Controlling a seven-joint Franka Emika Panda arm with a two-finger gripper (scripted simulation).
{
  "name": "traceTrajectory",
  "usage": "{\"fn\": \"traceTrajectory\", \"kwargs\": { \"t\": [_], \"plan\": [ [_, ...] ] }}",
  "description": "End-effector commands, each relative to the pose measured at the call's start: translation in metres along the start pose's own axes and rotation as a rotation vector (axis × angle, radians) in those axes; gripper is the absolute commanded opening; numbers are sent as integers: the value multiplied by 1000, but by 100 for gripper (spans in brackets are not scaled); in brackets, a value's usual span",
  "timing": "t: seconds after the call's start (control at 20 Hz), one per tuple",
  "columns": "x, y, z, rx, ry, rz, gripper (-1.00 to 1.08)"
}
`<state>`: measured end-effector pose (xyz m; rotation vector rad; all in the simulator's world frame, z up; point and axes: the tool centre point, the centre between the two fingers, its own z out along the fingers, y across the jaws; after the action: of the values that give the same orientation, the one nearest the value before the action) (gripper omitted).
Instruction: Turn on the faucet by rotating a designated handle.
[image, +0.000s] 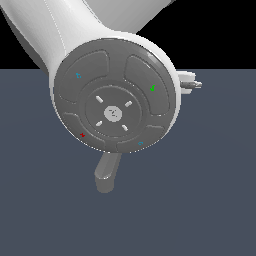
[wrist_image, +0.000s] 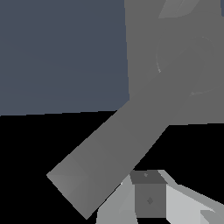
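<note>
In the exterior view the arm's flange hides nearly everything; only the faucet (image: 106, 175) spout pokes out beneath. In the wrist view the end effector (wrist_image: 151, 197), opening unclear, sits beside the handle (wrist_image: 109, 157); turning seems undone.

A bare simulated test scene rather than any real room: a flat, untextured slate-blue floor (image: 210, 200) fills the lower frame beneath a pure black void, with plain matte grey, shadeless rendered shapes.
</note>
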<state>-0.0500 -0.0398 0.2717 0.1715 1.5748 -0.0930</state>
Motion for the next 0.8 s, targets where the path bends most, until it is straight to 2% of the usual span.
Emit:
{"fn": "traceTrajectory", "kwargs": {
  "t": [0.0, 0.75],
  "plan": [
    [-11, -2, 7, -4, -27, 0, -100],
    [20, -33, 10, -17, -17, -16, -100]
  ]
}}
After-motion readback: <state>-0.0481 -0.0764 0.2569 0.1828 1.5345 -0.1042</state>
